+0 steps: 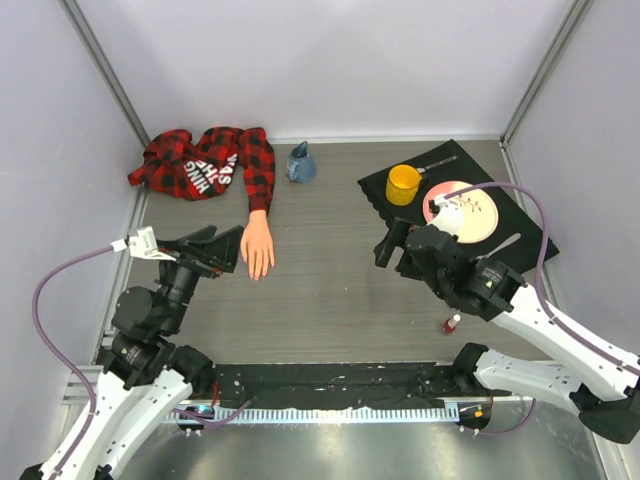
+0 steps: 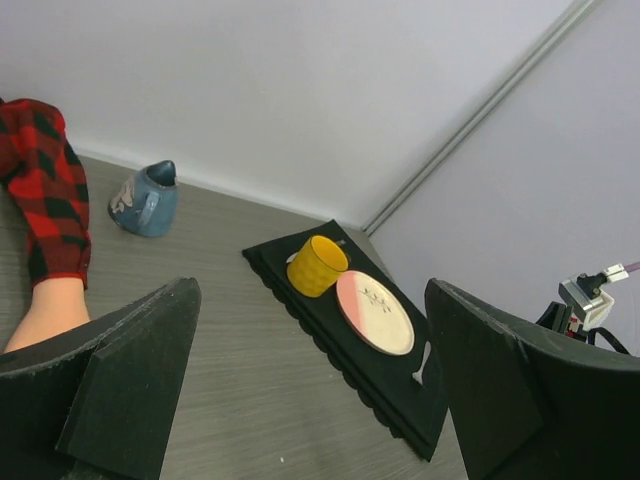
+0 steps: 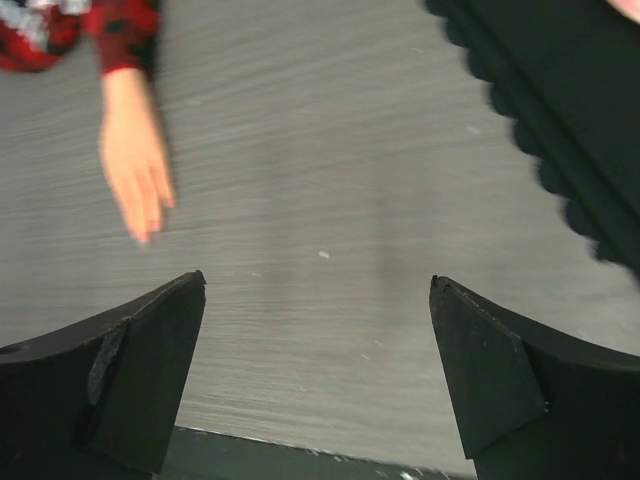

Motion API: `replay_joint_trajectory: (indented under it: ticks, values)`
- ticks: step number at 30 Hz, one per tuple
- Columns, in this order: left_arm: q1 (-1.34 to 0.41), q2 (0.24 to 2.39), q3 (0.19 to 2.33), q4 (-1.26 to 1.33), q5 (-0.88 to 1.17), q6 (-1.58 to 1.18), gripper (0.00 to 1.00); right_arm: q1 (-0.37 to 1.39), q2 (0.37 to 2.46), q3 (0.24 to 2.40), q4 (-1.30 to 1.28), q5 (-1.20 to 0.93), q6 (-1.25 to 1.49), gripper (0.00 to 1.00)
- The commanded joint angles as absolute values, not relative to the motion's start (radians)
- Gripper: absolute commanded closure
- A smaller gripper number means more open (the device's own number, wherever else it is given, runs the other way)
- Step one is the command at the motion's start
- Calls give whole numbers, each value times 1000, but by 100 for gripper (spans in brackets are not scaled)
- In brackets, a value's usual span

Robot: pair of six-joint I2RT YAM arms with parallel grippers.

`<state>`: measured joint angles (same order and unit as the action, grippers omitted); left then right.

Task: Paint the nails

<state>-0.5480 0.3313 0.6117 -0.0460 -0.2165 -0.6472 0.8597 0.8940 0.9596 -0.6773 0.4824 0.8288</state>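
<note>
Emptily left gripper [image 2: 310,292], right gripper [image 3: 318,283] gape

Bright, even, diffuse light, just faint soft shadows on the table [image 1: 330,300]. Right wrist cam is mildly blurred: the mannequin hand [image 3: 135,170] ahead-left of the right gripper [image 3: 316,283] is soft but readable. Left wrist cam's crisp past the left gripper [image 2: 310,290].

A robot-lab test booth: pale wall panels [image 1: 330,60] and metal corner posts [image 1: 540,70] across the upper frame, a black mounting rail [image 1: 330,385] along the bottom.
</note>
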Motion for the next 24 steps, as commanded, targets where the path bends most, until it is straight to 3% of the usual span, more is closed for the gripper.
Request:
replay_joint_trajectory:
  ticks: [1,7,12,15,16,24]
  values:
    - [-545,322,585,-97,-197,-603,0,856,897,1095,-1096,664,1000,0]
    - [-545,511,759,-244,-117,-517,0,816,790,1079,-1385,745,1241,0]
    - [-545,617,839,-286,36,-469,0,778,844,1040,-1474,719,1322,2]
    - [-543,646,839,-249,121,-468,0,738,853,999,-1465,678,1310,11]
    - [-543,650,842,-245,132,-468,0,703,845,965,-1445,640,1304,23]
    - [-538,637,811,-219,213,-466,0,486,824,804,-1367,482,1190,26]
